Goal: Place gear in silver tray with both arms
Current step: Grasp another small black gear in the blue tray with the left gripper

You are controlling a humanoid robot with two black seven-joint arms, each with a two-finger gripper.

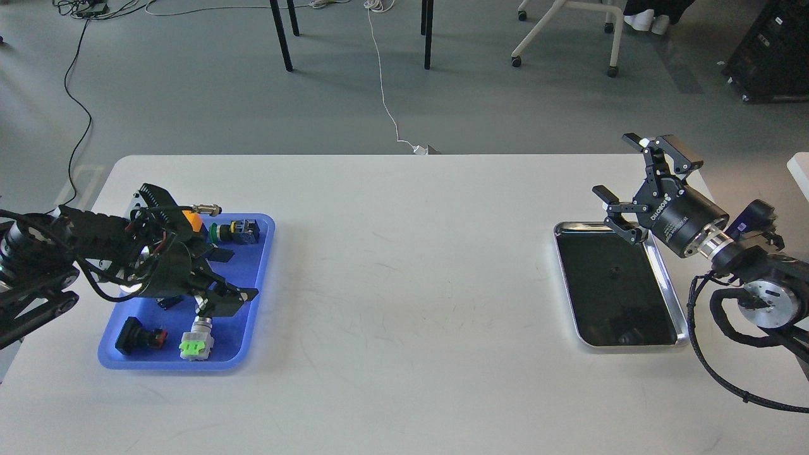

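One white table [404, 303] carries two trays, set well apart at opposite ends. On the left lies one blue plastic tray [256, 278]; on the right lies the one silver tray [671, 294], its dark mirror-like bottom bare apart from reflections.

Two black arms reach in, one from each side. The left gripper [218, 297] hangs low over the blue plastic tray, its fingers pointing down toward the tray's near half; from this angle the fingers show parted, but I cannot tell whether they hold anything. The right gripper [626, 183] sits above the far right corner of the silver tray with its two fingers spread wide apart and nothing between them.

In the blue plastic tray, four small parts show clearly: one green-and-black part with a blue and yellow end [235, 232] near the far edge, one orange piece [193, 221] partly hidden behind the left arm, one black part with a red band [140, 336] at the near left corner, and one silver part with a bright green cap [197, 341] just below the left gripper. Which of these is the gear cannot be told.
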